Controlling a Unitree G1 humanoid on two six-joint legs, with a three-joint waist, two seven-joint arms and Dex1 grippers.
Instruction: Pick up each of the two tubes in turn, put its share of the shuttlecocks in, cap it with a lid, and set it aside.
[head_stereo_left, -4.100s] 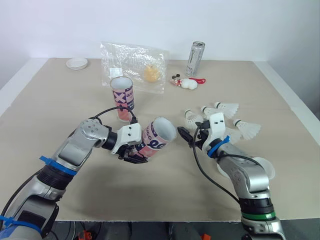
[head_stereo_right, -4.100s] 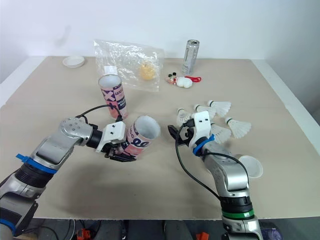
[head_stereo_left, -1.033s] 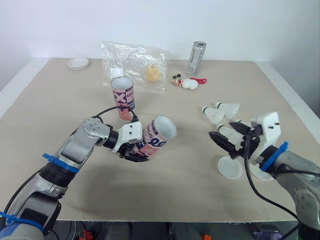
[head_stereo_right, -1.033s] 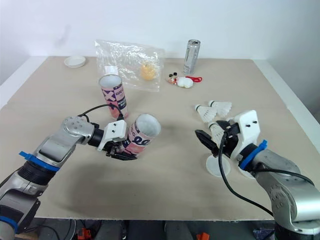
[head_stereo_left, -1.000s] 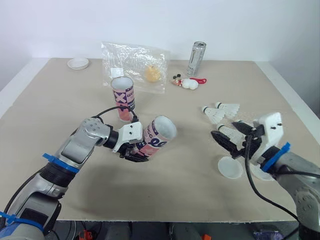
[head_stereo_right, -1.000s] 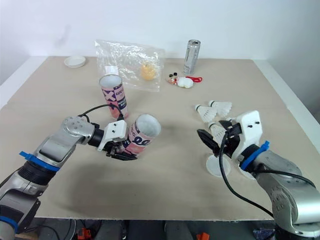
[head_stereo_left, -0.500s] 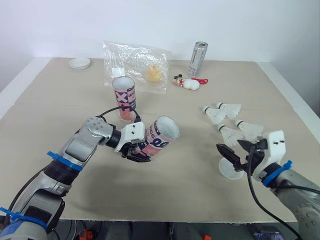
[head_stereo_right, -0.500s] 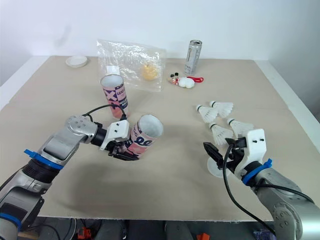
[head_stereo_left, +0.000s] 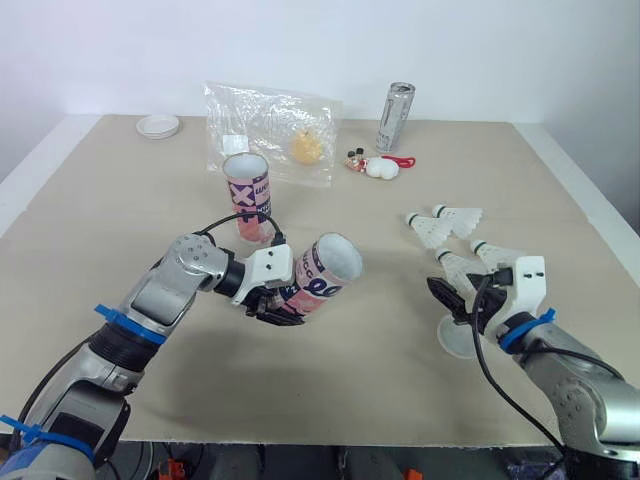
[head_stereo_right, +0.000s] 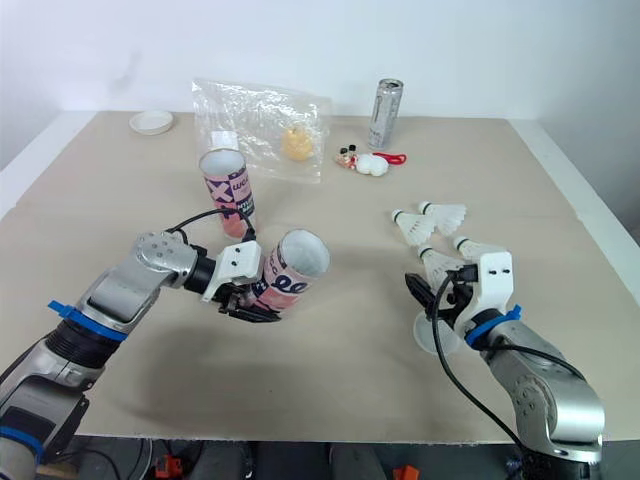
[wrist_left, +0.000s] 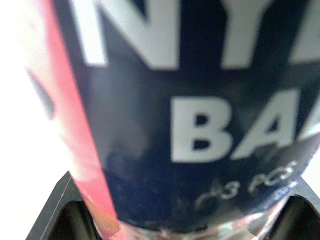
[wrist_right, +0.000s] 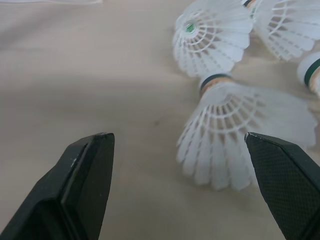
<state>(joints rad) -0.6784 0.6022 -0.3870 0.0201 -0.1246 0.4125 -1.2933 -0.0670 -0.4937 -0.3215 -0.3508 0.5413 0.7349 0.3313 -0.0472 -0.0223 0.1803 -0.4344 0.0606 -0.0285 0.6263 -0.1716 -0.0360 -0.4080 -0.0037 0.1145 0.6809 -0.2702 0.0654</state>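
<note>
Obs: left gripper (head_stereo_left: 272, 300) clamped on the lower body of one tube (head_stereo_left: 322, 278), held tilted above the table (head_stereo_left: 120, 200), open mouth toward 2 o'clock. The right gripper (head_stereo_left: 452, 298) is empty, jaws spread wide, low over the table; nearest shuttlecock (head_stereo_left: 458, 268) lies just beyond its tips at 12 o'clock, not touching, long axis about 11-to-5, skirt end facing the jaws. Judged: right arm is the nearer for the pick; tube mouth sits at its 9 o'clock.
</note>
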